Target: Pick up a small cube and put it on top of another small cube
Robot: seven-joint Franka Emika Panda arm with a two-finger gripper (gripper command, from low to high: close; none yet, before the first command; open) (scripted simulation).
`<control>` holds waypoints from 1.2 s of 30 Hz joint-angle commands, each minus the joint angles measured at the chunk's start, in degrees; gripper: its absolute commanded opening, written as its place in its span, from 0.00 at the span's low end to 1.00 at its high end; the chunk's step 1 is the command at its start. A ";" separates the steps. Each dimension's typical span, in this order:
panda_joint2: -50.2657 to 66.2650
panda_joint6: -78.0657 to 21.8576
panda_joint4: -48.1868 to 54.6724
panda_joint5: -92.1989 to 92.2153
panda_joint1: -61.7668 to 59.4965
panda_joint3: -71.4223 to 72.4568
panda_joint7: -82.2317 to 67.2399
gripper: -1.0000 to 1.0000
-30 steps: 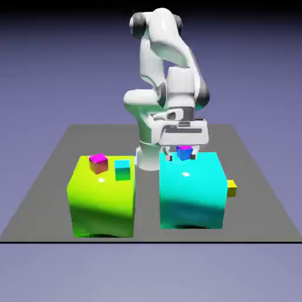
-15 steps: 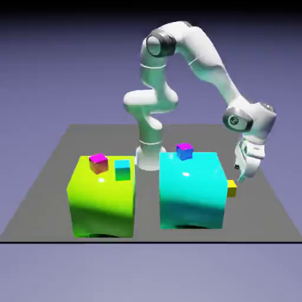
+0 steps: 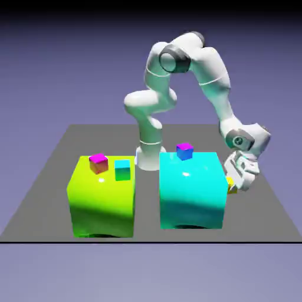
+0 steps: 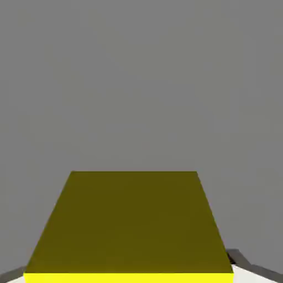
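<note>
I am clamping my pincer [image 3: 234, 184] on the small yellow cube [image 4: 130, 224], down on the grey table [image 3: 53, 177] at three o'clock of the cyan block [image 3: 191, 191]. Lifting and stacking are still waiting.

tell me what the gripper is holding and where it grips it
The gripper is shut on the small yellow cube, gripping it by two opposite sides, down beside the cyan block.

We find no readable txt, labels, brands, nos. or signs in either view. All faces we can see are plain colour w/o markings.
</note>
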 commanded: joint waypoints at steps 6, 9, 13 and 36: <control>-8.61 -2.94 2.53 -2.15 -10.93 6.54 -13.99 0.00; -13.36 -4.95 4.37 -2.68 -17.16 9.18 -20.01 0.00; -17.52 -10.13 7.51 3.52 -24.59 5.27 -17.05 0.00; -21.93 -34.31 21.56 45.12 -41.39 -34.94 40.26 0.00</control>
